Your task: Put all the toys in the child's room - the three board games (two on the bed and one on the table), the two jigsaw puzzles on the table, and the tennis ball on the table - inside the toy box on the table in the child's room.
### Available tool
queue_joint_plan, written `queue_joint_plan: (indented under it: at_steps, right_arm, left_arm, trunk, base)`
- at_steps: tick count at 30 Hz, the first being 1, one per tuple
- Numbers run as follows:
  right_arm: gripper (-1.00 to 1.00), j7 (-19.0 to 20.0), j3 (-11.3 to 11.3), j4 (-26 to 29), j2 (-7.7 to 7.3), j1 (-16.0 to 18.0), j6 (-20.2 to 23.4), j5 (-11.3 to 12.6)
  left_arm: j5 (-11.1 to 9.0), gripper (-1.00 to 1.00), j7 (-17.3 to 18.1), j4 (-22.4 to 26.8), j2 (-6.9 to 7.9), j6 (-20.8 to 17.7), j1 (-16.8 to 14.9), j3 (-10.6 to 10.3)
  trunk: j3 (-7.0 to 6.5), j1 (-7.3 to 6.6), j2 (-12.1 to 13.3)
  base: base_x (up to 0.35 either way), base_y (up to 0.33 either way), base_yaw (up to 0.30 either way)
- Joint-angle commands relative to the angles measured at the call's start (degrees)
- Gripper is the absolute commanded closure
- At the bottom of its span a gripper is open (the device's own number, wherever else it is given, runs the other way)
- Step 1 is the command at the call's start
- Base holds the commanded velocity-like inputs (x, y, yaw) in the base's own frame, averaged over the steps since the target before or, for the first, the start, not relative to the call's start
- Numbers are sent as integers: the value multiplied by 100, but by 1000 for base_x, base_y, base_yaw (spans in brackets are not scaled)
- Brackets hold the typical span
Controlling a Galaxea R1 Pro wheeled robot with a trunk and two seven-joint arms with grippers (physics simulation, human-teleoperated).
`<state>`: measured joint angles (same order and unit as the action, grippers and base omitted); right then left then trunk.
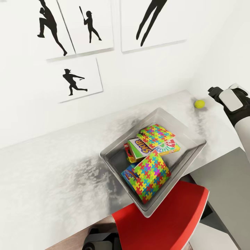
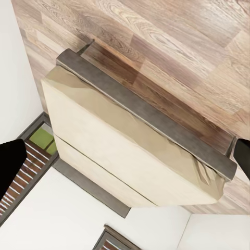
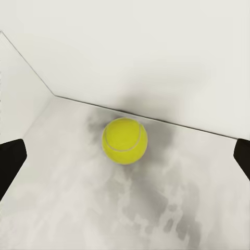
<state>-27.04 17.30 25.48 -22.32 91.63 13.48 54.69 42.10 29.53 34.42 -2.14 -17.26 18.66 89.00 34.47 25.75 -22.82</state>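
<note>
left fingers [image 2: 125, 156] spread wide, holding nothing, hanging over the bed [image 2: 120, 151] | toy box [image 1: 114, 163] mid-worktop [image 1: 45, 173], already packed: 2 jigsaw puzzles [image 1: 151, 175], looks like 3 board games [image 1: 140, 147] | last step: 1 tennis ball [image 3: 124, 140] loose by the wall | right fingers [image 3: 125, 153] wide open, lined up; next, probably ease forward and pinch gently so it won't roll

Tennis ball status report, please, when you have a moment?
Both hands open, empty. Right hand lined up on tennis ball, still on table. Nothing between.
</note>
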Motion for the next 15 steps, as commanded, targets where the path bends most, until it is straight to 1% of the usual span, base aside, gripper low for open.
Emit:
queue_joint_plan:
  at_steps: [1, 15]
  right_arm:
    - [-100, -38, 46, 10, -7, 4, 27, 25]
    - [-100, -30, 45, 21, -9, 4, 38, 40]
  left_arm:
    - [32, -100, 44, 21, -5, -23, -6, 21]
    - [37, -100, 44, 21, -6, -23, -34, 22]
  trunk:
    - [7, 4, -10]
    - [8, 4, -10]
  base:
    - [0, 0, 0]
    - [0, 0, 0]
